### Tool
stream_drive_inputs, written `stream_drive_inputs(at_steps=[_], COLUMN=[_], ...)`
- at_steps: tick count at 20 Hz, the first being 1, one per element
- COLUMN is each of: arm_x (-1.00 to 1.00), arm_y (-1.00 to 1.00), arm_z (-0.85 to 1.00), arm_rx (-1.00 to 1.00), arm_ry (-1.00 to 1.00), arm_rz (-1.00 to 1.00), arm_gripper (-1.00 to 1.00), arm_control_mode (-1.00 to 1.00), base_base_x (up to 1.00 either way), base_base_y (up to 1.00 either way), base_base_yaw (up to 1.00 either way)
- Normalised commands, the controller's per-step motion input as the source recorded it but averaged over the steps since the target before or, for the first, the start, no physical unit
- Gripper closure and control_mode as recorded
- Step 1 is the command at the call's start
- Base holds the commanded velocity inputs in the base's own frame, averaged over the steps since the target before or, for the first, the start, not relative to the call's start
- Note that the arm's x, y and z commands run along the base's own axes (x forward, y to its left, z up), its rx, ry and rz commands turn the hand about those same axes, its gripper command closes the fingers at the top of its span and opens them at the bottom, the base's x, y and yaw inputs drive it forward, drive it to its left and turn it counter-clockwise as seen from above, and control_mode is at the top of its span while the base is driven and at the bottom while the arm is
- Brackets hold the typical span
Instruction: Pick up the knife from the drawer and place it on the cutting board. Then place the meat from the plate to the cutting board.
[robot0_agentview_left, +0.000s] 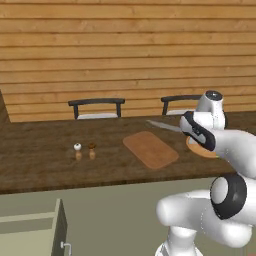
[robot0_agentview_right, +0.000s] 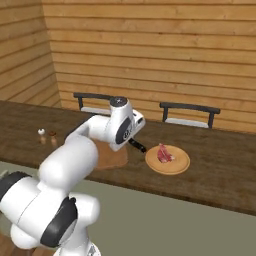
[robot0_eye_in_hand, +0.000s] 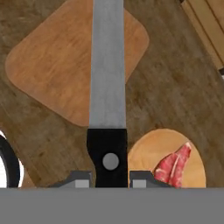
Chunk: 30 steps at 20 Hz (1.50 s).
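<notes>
Your robot's arm (robot0_agentview_left: 210, 210) was built of smooth, glossy white shells, fat and rounded like stacked cylinders. You could see dark grey-black rings at its joints: a broad one on the big lower segment in both base views, and a black oval band on the forearm link. A small round grey cap topped the wrist housing. The tool (robot0_eye_in_hand: 109, 179) showed two small grey finger tips (robot0_eye_in_hand: 78, 180), squarish, each with a lighter grey pad face.

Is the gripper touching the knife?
Touching. In the hand view the gripper is shut on the knife: both fingertips press the black handle's sides.
</notes>
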Motion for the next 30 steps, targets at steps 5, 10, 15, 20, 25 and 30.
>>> stream_drive_inputs(at_steps=[5, 10, 15, 20, 25, 30], arm_x=[0.95, 0.78, 0.49, 0.39, 0.23, -0.1], arm_y=[0.8, 0.65, 0.21, 0.0, 0.0, -0.01], arm_z=[-0.25, -0.42, -0.48, -0.65, -0.59, -0.25], arm_rx=[0.0, 0.0, 0.0, 0.0, 0.01, 0.01], arm_ry=[0.24, 0.23, 0.1, 0.01, 0.0, 0.0], arm_rz=[0.04, 0.02, 0.0, 0.0, 0.0, 0.0], arm_gripper=[1.0, 1.0, 1.0, 1.0, 1.0, 1.0], arm_control_mode=[-1.0, -1.0, -1.0, -1.0, -1.0, -1.0], base_base_x=[0.0, 0.0, 0.0, 0.0, 0.0, 0.0], base_base_y=[0.0, 0.0, 0.0, 0.0, 0.0, 0.0], base_base_yaw=[0.0, 0.0, 0.0, 0.0, 0.0, 0.0])
